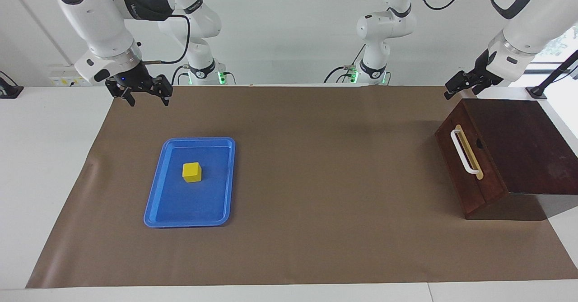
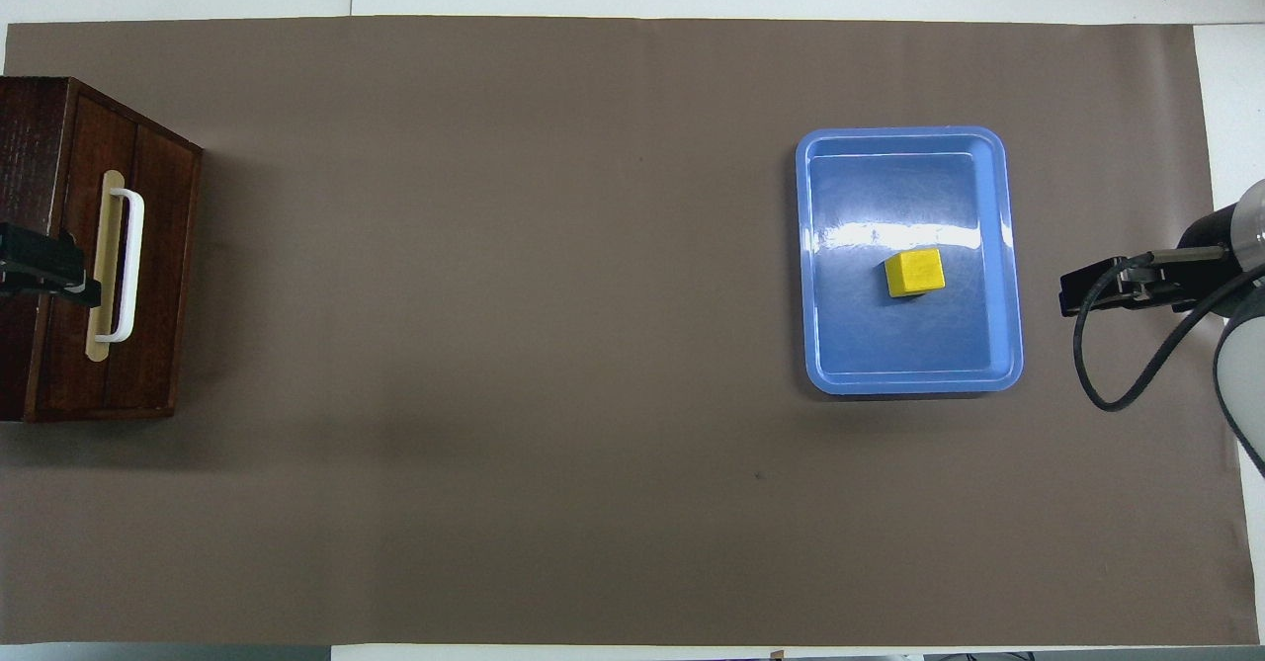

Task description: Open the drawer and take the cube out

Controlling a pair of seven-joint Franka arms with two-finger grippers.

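Note:
The drawer [image 1: 469, 166] is shut, its dark reddish-brown front flush with the wooden box, and the white bar handle [image 1: 464, 152] is free. It also shows in the overhead view [image 2: 148, 266]. The yellow cube [image 1: 192, 172] sits in a blue tray [image 1: 189, 223], also in the overhead view [image 2: 914, 273]. My left gripper [image 1: 456, 87] hangs in the air above the box's drawer end, touching nothing; it shows in the overhead view [image 2: 44, 271]. My right gripper [image 1: 144, 96] is open and empty, raised beside the tray toward the right arm's end [image 2: 1087, 290].
A brown mat [image 1: 316, 180] covers the table between the tray and the box. The blue tray [image 2: 909, 384] lies toward the right arm's end, and the wooden box [image 1: 524, 144] stands at the left arm's end. White table edge surrounds the mat.

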